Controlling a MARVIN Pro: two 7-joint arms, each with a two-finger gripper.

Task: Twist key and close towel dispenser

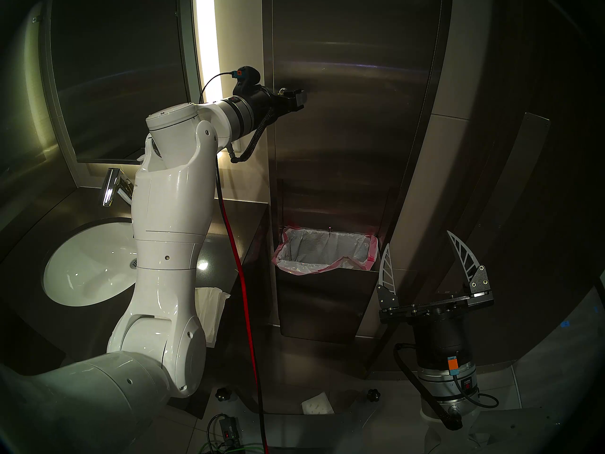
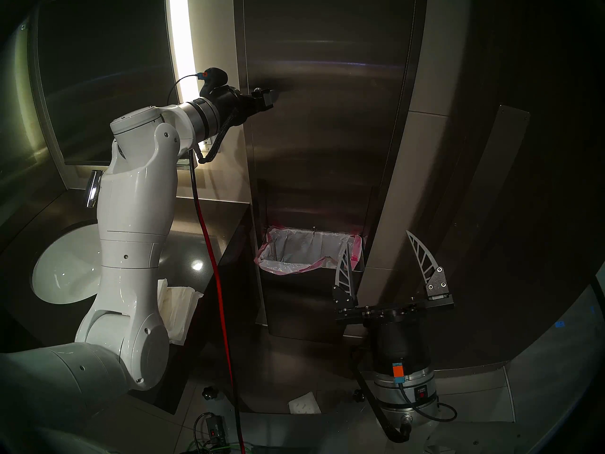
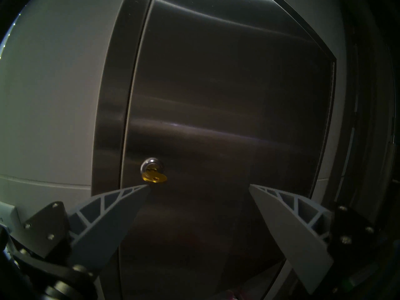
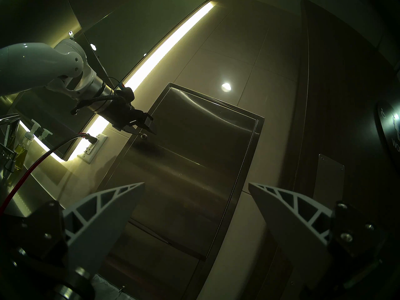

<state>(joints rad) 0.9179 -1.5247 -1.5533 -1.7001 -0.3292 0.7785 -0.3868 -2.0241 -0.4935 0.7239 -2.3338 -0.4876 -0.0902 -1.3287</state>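
Tall, narrow towel dispenser [image 1: 353, 122] of brushed steel, set into the wall to the right of the mirror [image 1: 118, 73] — door flush in its frame, faint bands of light across the dull metal. Near the door's left edge, about halfway up the long panel, a small round lock [image 3: 152, 164] with a tiny brass-gold key [image 3: 154, 177] sticking out, its round flat head lying level and catching a yellow glint. Below the door, an open bin [image 1: 324, 253] lined with a clear bag edged in pink.

Left gripper [image 3: 199, 186] held level in front of the lock, fingers wide apart and clamped on nothing — tip of one finger [image 3: 121, 206] just under the key head, whether touching cannot be told. Right gripper [image 1: 425, 260] low at the right, fingers likewise spread and empty, tilted up toward the wall. Folded white towels [image 1: 209, 309] at the right edge of the dark worktop [image 1: 222, 243], beside the white basin [image 1: 88, 266].
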